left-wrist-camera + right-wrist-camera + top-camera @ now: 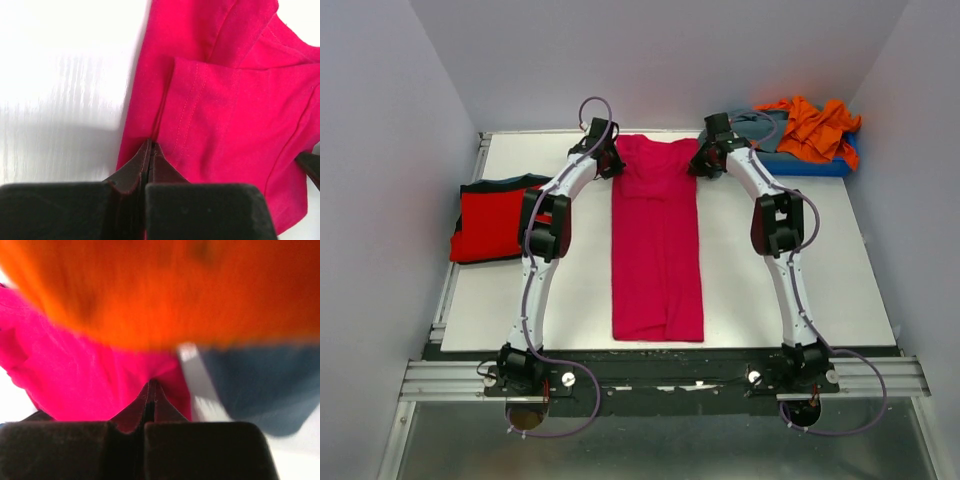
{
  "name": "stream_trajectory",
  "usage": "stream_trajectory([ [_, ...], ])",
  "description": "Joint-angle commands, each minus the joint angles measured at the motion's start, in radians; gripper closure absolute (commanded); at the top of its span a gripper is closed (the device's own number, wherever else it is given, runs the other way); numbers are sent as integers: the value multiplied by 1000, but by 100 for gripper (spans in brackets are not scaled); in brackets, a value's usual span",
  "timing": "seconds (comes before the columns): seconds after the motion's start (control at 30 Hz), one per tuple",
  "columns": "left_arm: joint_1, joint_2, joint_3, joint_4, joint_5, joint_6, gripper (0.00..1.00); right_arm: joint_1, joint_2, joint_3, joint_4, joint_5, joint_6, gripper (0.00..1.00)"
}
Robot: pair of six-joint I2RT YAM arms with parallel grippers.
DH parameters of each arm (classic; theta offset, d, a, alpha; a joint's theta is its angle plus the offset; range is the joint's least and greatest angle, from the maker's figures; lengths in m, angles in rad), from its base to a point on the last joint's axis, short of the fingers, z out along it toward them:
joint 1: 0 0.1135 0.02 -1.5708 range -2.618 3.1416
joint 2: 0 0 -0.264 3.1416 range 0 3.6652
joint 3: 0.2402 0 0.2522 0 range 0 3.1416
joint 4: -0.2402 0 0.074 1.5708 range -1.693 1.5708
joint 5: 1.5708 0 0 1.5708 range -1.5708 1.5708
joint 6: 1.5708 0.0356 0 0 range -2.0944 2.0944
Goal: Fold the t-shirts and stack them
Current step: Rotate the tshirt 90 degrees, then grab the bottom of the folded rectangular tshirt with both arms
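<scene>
The magenta-pink t-shirt [657,240] lies as a long narrow strip down the middle of the table, sleeves folded in. My left gripper [608,160] is shut on its far left shoulder edge; in the left wrist view the jaws [151,145] pinch the pink cloth [225,115]. My right gripper [704,160] is shut on the far right shoulder; in the right wrist view the jaws [151,384] pinch pink cloth [90,375]. A folded bright red t-shirt [495,218] lies at the left. An orange t-shirt [817,128] and a grey-teal one [768,125] sit at the back right.
The blue plastic tray [825,166] holds the orange and grey-teal shirts at the back right corner. The white table [750,300] ends at a metal rail at the near edge. Grey walls enclose the left, right and back.
</scene>
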State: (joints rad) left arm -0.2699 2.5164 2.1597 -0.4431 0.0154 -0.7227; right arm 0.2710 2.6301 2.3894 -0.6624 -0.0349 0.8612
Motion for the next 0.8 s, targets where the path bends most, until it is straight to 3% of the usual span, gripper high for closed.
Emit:
stream_trajectory([
  [0.0, 18, 93, 65, -95, 52, 19, 100, -47, 68, 59, 150, -165, 10, 99],
  [0.07, 20, 67, 28, -69, 61, 29, 100, -52, 84, 96, 171, -244, -13, 99],
  [0.17, 23, -13, -37, -25, 67, 55, 99, -53, 16, 19, 268, -344, -97, 88],
  [0.4, 24, -298, -257, 49, 35, 117, 80, -52, -255, -218, 314, -378, -221, 83],
  [0.5, 20, -444, -397, 92, -2, 123, 71, -46, -433, -459, 397, -401, -248, 83],
  [0.57, 6, -534, -495, 96, -32, 123, 71, -36, -566, -669, 484, -387, -240, 84],
  [0.7, -63, -718, -734, 113, -67, 102, 71, -16, -783, -1046, 590, -382, -202, 99],
  [0.77, -119, -802, -852, 109, -106, 88, 68, 10, -890, -1194, 612, -359, -202, 99],
])
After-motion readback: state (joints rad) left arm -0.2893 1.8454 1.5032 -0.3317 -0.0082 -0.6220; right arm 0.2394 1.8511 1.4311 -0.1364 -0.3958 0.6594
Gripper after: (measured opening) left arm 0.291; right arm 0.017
